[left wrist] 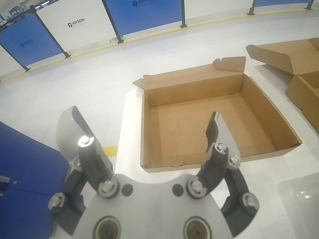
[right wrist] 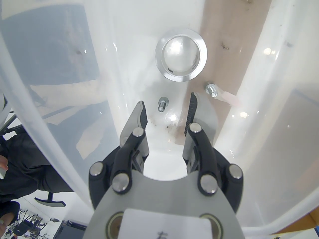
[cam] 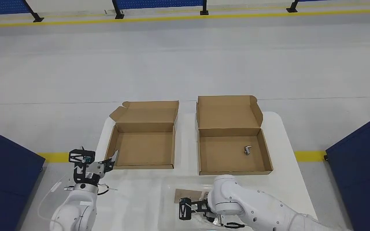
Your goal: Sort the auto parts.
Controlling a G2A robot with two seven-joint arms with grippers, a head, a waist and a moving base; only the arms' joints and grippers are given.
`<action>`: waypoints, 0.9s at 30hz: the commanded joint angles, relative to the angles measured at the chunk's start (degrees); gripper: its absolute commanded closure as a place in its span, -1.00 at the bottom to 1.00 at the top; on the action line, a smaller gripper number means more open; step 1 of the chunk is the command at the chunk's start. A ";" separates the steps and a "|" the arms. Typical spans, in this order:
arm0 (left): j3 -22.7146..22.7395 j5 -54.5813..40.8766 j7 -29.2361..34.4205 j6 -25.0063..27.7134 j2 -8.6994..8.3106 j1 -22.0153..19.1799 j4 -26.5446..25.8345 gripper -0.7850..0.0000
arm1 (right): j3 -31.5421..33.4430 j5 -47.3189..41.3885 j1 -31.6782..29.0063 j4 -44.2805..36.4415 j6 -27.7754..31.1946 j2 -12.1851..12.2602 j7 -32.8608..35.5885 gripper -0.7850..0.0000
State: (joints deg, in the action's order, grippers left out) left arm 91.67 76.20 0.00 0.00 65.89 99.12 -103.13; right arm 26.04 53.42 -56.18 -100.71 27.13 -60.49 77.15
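Right gripper (right wrist: 166, 99) hangs open and empty inside a translucent bin (right wrist: 264, 80). One bolt (right wrist: 162, 103) lies between its fingertips, long axis roughly along the fingers. A second bolt (right wrist: 211, 89) sits just outside one fingertip, shank angled away sideways. One metal ring (right wrist: 181, 76) lies flat just ahead. Left gripper (left wrist: 144, 113) is spread wide, empty, with one cardboard box (left wrist: 194, 88) just ahead.

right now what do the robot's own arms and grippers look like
The left arm and right arm have smooth white rounded shells. The left gripper and right gripper each have a pale grey base plate, black linkages with silver pins, and two tapered metal fingers faced with black ridged pads. The right plate bears a white label.
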 commanded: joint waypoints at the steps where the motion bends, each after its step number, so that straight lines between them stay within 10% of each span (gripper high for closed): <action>1: 0.00 0.00 0.00 0.00 0.00 0.00 0.00 -1.00 | -0.15 -0.13 0.08 -0.24 -0.26 0.06 0.26 0.09; 27: 0.00 0.00 0.00 0.00 0.00 0.00 0.00 -1.00 | -1.41 -1.83 0.74 0.67 0.02 0.66 -0.02 0.54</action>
State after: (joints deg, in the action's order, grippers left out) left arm 91.67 76.20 0.00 0.00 65.89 99.12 -103.13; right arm 24.64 51.63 -55.48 -100.15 27.07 -59.80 77.21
